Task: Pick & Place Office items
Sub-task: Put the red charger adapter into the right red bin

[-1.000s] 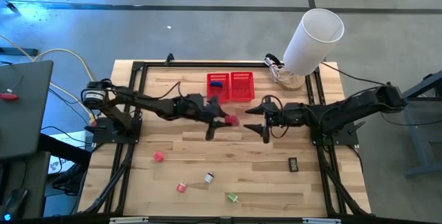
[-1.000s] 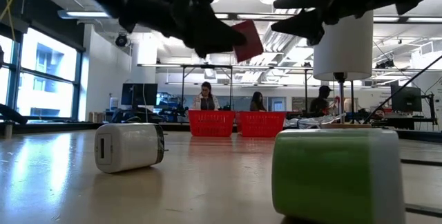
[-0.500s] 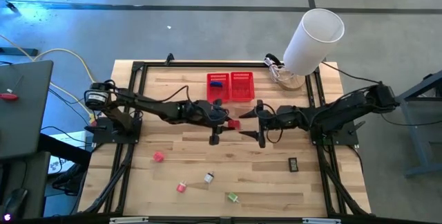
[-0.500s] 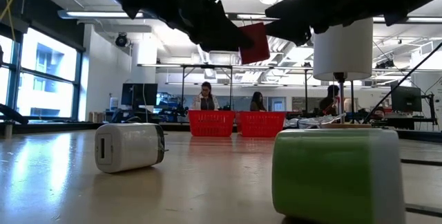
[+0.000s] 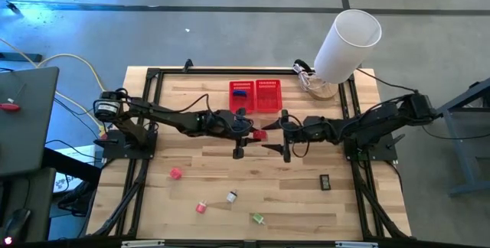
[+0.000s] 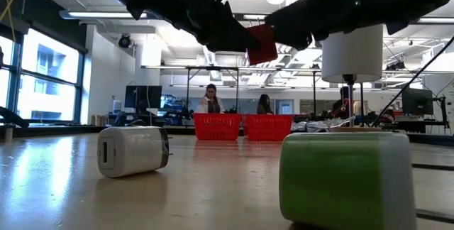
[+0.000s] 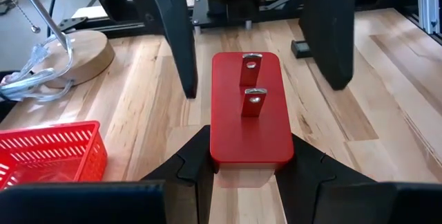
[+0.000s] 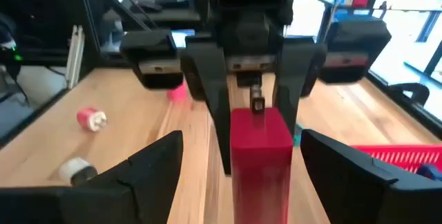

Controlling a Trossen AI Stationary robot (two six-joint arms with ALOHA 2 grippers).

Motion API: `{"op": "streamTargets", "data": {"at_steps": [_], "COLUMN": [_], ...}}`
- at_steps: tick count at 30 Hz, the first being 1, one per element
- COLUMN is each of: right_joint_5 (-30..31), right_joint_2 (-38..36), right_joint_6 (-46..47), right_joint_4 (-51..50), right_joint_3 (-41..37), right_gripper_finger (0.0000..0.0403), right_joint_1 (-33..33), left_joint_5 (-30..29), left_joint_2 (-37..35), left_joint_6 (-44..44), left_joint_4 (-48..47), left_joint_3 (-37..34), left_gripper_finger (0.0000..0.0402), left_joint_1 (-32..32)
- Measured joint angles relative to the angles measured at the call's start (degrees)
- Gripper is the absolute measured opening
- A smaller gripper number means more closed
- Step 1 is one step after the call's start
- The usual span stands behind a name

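Note:
A red block [image 7: 250, 113] with two metal prongs on its top hangs above the table's middle, and my left gripper [image 7: 250, 165] is shut on it. My right gripper [image 8: 242, 144] faces it from the table's right and is open. Its two fingers [image 7: 176, 37] stand on either side of the block's far end without touching it. In the high view the block [image 5: 259, 135] lies between the two grippers. On the table rest a pink item [image 5: 175, 173], a red-white one [image 5: 201, 207], a whitish one [image 5: 231, 196], a green one [image 5: 257, 219] and a black rectangle [image 5: 324, 181]. My left gripper pinches the red block by its two long sides at the end nearest the wrist [image 7: 219, 156], between its two fingers [image 7: 193, 165]. The fingers come roughly level from the table's left and lie along the block. The block is lifted clear, about level, prongs up.
Two red mesh baskets [image 5: 241, 99] [image 5: 269, 96] stand side by side at the far middle, the left one holding a blue thing [image 5: 240, 91]. A big white cylinder [image 5: 348, 45] on a wooden base stands at the far right corner. Black frame rails run along both sides.
My right gripper has moved toward the table's left and downward, rolling level, until its open fingers flank the red block's far end. My left gripper has kept its hold on the block, turning slightly early in the second and then staying still.

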Motion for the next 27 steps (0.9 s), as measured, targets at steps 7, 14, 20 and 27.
{"op": "streamTargets", "data": {"at_steps": [7, 14, 20, 27], "right_joint_5": [-1.5, -4.29, -4.25, -3.86], "right_joint_2": [0.1, 0.16, 0.16, 0.14], "right_joint_6": [0.12, 0.07, -1.56, -3.94], "right_joint_4": [0.43, 0.8, 0.82, 0.59], "right_joint_3": [0.0, 0.0, 0.0, 0.0], "right_gripper_finger": [0.0261, 0.0216, 0.0174, 0.0114], "right_joint_1": [-1.51, -2.73, -2.73, -2.73], "left_joint_5": [0.01, 0.01, 0.01, -0.29], "left_joint_2": [0.0, 0.02, 0.02, 0.02], "left_joint_6": [0.07, 0.07, 0.09, 0.19], "left_joint_4": [0.07, 1.2, 1.43, 1.51], "left_joint_3": [0.0, 0.0, 0.0, 0.0], "left_gripper_finger": [0.0108, 0.0108, 0.0108, 0.0108], "left_joint_1": [0.0, 0.0, 0.0, 0.0]}}
